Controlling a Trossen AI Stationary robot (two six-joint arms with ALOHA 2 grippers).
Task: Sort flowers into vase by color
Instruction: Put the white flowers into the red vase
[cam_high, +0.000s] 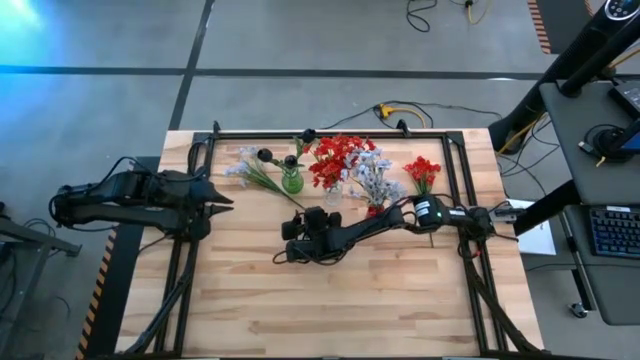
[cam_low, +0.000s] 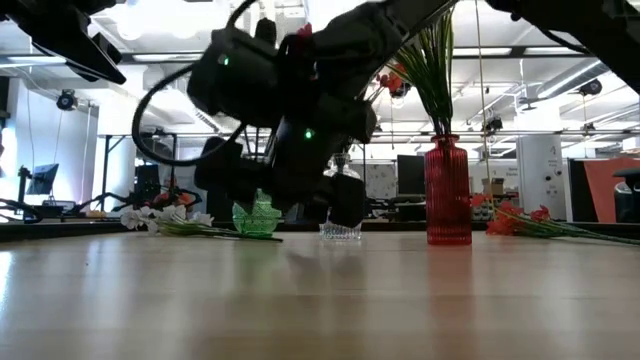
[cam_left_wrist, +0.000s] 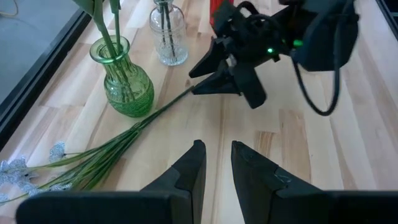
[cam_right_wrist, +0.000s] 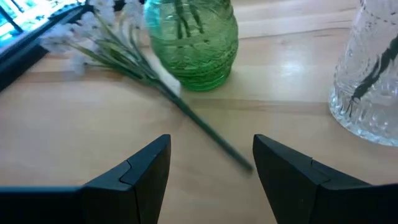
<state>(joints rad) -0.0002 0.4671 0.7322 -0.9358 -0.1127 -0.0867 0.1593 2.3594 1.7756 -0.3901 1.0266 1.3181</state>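
Three vases stand in a row at the far half of my table (cam_high: 330, 300). Nearest to me, the right gripper (cam_high: 296, 243) is low over the wood with jaws released and holding nothing; the stem end of the pale blue-white spray (cam_right_wrist: 112, 46) lies just in front of its fingers. This spray rests flat beside the green vase (cam_high: 291, 181), which holds a few green stems with dark buds. Next is the clear glass vase (cam_left_wrist: 168, 38) with red blossoms, then the red vase (cam_low: 447, 190) with pale flowers. One red spray (cam_high: 422, 172) lies on the wood farther right. The left gripper (cam_left_wrist: 214, 171) waits at the left side, its fingers nearly together and empty.
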